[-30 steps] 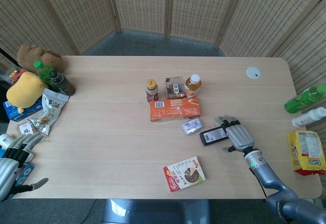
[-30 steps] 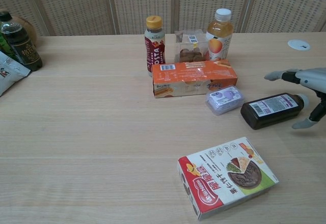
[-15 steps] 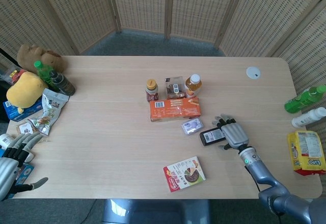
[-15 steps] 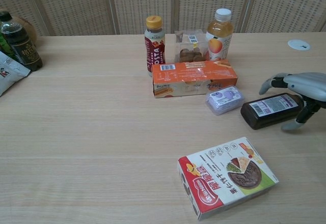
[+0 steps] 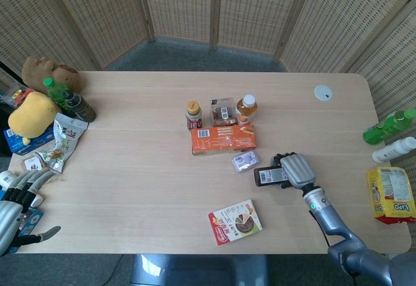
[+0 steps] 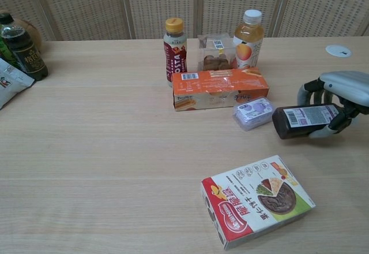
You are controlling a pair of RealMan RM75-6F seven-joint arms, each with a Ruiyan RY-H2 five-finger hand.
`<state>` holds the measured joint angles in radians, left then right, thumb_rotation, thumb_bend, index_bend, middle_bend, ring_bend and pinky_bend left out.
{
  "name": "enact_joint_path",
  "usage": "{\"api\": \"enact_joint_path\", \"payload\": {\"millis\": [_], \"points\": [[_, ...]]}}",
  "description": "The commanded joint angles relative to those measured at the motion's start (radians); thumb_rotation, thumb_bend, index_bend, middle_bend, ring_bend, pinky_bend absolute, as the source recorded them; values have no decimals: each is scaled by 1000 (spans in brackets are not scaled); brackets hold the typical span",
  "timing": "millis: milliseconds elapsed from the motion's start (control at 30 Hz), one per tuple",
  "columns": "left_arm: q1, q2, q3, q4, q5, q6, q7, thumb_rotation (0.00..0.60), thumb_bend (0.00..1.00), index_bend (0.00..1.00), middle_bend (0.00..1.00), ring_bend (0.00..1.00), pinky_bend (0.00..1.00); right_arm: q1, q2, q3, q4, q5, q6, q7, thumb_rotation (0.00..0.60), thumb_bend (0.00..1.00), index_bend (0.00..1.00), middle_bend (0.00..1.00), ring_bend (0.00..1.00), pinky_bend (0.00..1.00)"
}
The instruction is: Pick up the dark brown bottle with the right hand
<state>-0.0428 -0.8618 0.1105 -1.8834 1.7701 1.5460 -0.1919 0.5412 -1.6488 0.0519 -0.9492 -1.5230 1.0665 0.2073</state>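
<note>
Our right hand [image 6: 340, 101] now grips the dark brown bottle [image 6: 302, 120], its pale grey fingers [image 5: 284, 170] curled over the barrel where a second ago they were spread flat above it. The bottle lies on its side at the right of the pale wood-grain tabletop [image 5: 130, 162], its base end toward the centre and slightly raised compared with the earlier chest view; its white barcode label faces up. Just beside its base sits a small clear packet with purple print [image 6: 253, 112], and behind that a long orange carton [image 6: 220, 88]. We see three containers in a row behind the carton: a red-labelled bottle with a yellow cap [image 6: 175, 51], a clear plastic box [image 6: 214, 52] and a white-capped juice bottle [image 6: 248, 40]. Nearer us lies a glossy red and white box [image 6: 256, 199]. Our left hand [image 5: 16, 205] hangs off the tabletop's left edge, unchanged, fingers apart and holding nothing.
</note>
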Motion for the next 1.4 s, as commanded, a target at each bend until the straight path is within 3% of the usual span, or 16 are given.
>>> {"api": "enact_joint_path", "payload": {"millis": [33,333,567,733,1000,1400], "points": [[0,1,0,-1,1,1,-1,600,0,37,0,0,0,-9,66,27,-118,-7,68,-46,600,0,641,648,553,472],[0,1,5,-3,14,1,0,600,0,38,0,0,0,2,237,120,-521,26,141,-271,600,0,645,649,553,472],[1,2,6,-3,19,3,0,600,0,37,0,0,0,42,309,202,-738,74,138,-433,600,0,647,649,553,472],[1,1,8,-3,22,2,2,600,0,37,0,0,0,80,307,258,-816,127,133,-508,600,1,648,648,553,472],[1,5,7,-2,20,7,-7,600,0,38,0,0,0,115,301,303,-869,182,146,-578,600,3,647,649,553,473],[4,4,10,-4,29,10,0,600,0,37,0,0,0,131,307,298,-895,206,156,-602,600,7,645,648,553,472]]}}
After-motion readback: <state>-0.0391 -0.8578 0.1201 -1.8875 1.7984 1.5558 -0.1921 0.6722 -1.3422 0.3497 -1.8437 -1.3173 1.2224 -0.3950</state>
